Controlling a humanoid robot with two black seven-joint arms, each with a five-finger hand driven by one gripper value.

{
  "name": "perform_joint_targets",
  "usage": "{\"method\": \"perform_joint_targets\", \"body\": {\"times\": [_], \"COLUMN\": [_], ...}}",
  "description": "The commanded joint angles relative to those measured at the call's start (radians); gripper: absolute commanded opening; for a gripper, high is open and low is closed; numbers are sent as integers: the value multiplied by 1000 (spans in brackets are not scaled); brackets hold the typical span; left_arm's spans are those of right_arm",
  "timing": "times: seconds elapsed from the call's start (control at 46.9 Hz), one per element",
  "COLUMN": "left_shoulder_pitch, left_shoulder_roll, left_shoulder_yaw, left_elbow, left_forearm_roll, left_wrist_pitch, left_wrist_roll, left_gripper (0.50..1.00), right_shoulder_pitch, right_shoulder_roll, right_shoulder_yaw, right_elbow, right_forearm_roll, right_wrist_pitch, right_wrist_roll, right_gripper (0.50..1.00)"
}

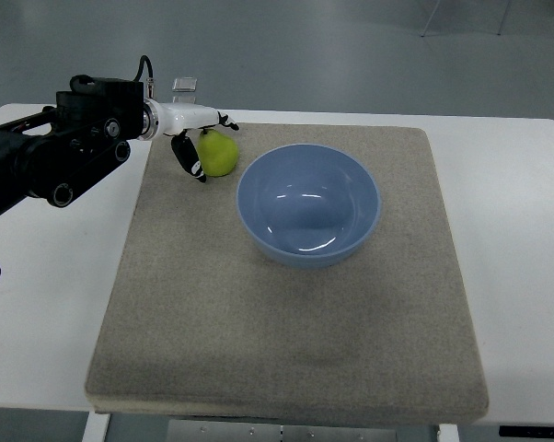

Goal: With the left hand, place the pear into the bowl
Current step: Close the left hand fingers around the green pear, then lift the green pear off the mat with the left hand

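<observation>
A green-yellow pear (pixel 222 157) is at the far left of the beige mat (pixel 286 313), just left of the blue bowl (pixel 308 204). My left hand (pixel 214 147) reaches in from the left, with its white wrist above the mat's far edge. One black finger (pixel 190 158) is beside the pear's left side and other fingers curl over its top at the stem. The hand is open around the pear. I cannot tell whether the pear rests on the mat or is slightly lifted. The bowl is empty and upright. The right arm is not in view.
The mat lies on a white table (pixel 47 276). A small clear object (pixel 185 86) sits at the table's far edge behind the hand. My black left forearm (pixel 47 157) crosses the table's left side.
</observation>
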Motion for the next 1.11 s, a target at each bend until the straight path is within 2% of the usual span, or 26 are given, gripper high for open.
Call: {"method": "perform_joint_targets", "body": {"times": [0.0,0.128,0.235,0.277,0.341,0.405,0.448,0.512,0.576,0.682,0.768,0.853,0.917,1.088], "left_shoulder_pitch": [3,3,3,3,3,3,3,3,3,3,3,-4,-12,-47], "left_shoulder_roll": [-12,-15,-17,-15,-15,-15,-15,-14,-11,-4,-1,12,29,80], "left_shoulder_yaw": [0,2,2,2,2,2,2,0,0,0,0,-3,-9,-11], "left_elbow": [4,14,14,14,14,14,14,14,14,14,13,7,-2,-61], "left_forearm_roll": [-1,-1,-1,-1,0,-1,-1,-1,-1,-1,-6,-14,-17,-17], "left_wrist_pitch": [2,3,5,5,5,5,5,8,24,61,66,66,64,57], "left_wrist_roll": [2,0,0,0,0,0,0,0,0,0,0,0,-2,-40], "left_gripper": [992,971,930,866,808,763,716,696,632,617,581,521,500,500], "right_shoulder_pitch": [0,0,0,0,0,0,0,0,0,0,0,0,0,0], "right_shoulder_roll": [0,0,0,0,0,0,0,0,0,0,0,0,0,0], "right_shoulder_yaw": [0,0,0,0,0,0,0,0,0,0,0,0,0,0], "right_elbow": [0,0,0,0,0,0,0,0,0,0,0,0,0,0], "right_forearm_roll": [0,0,0,0,0,0,0,0,0,0,0,0,0,0], "right_wrist_pitch": [0,0,0,0,0,0,0,0,0,0,0,0,0,0], "right_wrist_roll": [0,0,0,0,1,1,0,0,0,0,0,0,1,0], "right_gripper": [926,926,926,924,924,924,926,926,924,924,926,924,924,924]}}
